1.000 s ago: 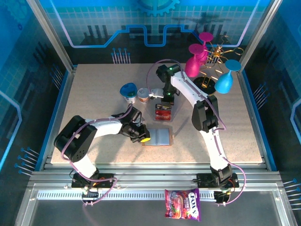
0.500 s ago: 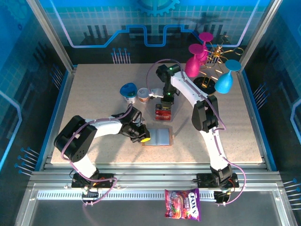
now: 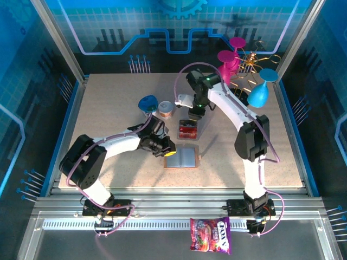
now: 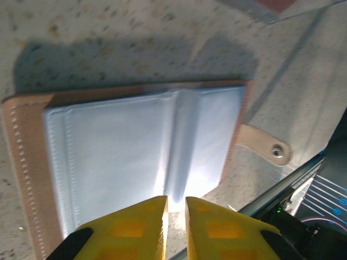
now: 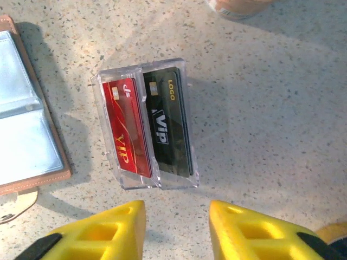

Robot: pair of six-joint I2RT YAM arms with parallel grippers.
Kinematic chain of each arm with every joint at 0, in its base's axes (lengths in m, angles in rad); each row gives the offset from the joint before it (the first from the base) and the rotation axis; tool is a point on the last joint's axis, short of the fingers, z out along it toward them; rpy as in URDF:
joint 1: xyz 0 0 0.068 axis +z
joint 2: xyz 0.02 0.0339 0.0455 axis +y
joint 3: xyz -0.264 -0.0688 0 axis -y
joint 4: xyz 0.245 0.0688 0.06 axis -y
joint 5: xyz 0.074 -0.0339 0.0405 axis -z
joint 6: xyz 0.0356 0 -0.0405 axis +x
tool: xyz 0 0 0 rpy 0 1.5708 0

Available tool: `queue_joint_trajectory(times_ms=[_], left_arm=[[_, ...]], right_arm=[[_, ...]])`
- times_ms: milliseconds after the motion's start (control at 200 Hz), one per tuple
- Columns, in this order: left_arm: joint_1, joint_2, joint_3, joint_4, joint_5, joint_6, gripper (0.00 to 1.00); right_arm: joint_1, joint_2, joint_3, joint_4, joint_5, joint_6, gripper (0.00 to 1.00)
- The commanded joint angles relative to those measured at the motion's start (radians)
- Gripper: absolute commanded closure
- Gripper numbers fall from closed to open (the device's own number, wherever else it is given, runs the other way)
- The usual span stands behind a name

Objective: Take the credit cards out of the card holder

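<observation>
Two arms, wrists pointing downward.
Left gripper [image 4: 175,205] tilting low, jaws nearly together, grip impossible to tell, open card holder [image 4: 124,141] lying directly beneath; right gripper [image 5: 176,208] hovering, jaws spread, credit cards [image 5: 146,130] sitting in clear tray [image 5: 162,64] just ahead.

I count 2 credit cards [image 5: 130,135], 1 red and 1 dark, in 1 clear tray [image 5: 162,183]. 1 card holder [image 4: 135,151]. 3 goblets: magenta goblet [image 3: 226,58], second magenta goblet [image 3: 237,41], blue goblet [image 3: 258,93]. 2 cups: blue-topped cup [image 3: 147,103], tan cup [image 3: 165,110]. 1 candy bag [image 3: 210,235]. 2 pincers on me: left pincer [image 4: 175,201], right pincer [image 5: 176,208].
</observation>
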Motion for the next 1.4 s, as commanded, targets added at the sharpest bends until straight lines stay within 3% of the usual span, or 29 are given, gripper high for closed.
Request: queue_joint_trajectory(times_ms=[0,195,260,295,495,520,555,740,860,1136,1396], left_arm=[[0.028,-0.057,0.022,-0.047,-0.044,0.035,0.74],[0.108,-0.141,-0.006,-0.065,-0.107,0.089,0.54],[0.138,-0.166,-0.011,-0.082,-0.131,0.113,0.47],[0.153,-0.178,-0.011,-0.092,-0.145,0.129,0.43],[0.228,-0.220,-0.011,-0.139,-0.226,0.213,0.18],[0.237,-0.222,-0.011,-0.146,-0.237,0.222,0.08],[0.250,-0.225,-0.009,-0.155,-0.251,0.235,0.01],[0.319,-0.237,-0.013,-0.167,-0.327,0.299,0.01],[0.340,-0.259,-0.016,-0.172,-0.476,0.370,0.01],[0.387,-0.293,-0.073,-0.052,-0.794,0.498,0.01],[0.460,-0.282,-0.229,0.263,-0.839,0.647,0.01]], right_arm=[[-0.008,-0.086,-0.110,0.125,0.034,0.074,0.50],[-0.006,-0.213,-0.321,0.266,0.056,0.153,0.34],[-0.007,-0.248,-0.390,0.316,0.065,0.182,0.21],[-0.006,-0.266,-0.427,0.344,0.071,0.199,0.01],[-0.006,-0.360,-0.631,0.509,0.111,0.293,0.00],[-0.008,-0.371,-0.655,0.533,0.118,0.304,0.00],[-0.010,-0.387,-0.690,0.568,0.133,0.323,0.00],[-0.039,-0.455,-0.862,0.761,0.233,0.414,0.00],[-0.088,-0.490,-0.958,0.872,0.281,0.470,0.00],[-0.254,-0.534,-1.149,1.124,0.261,0.615,0.00],[-0.371,-0.585,-1.355,1.488,0.212,0.718,0.00]])
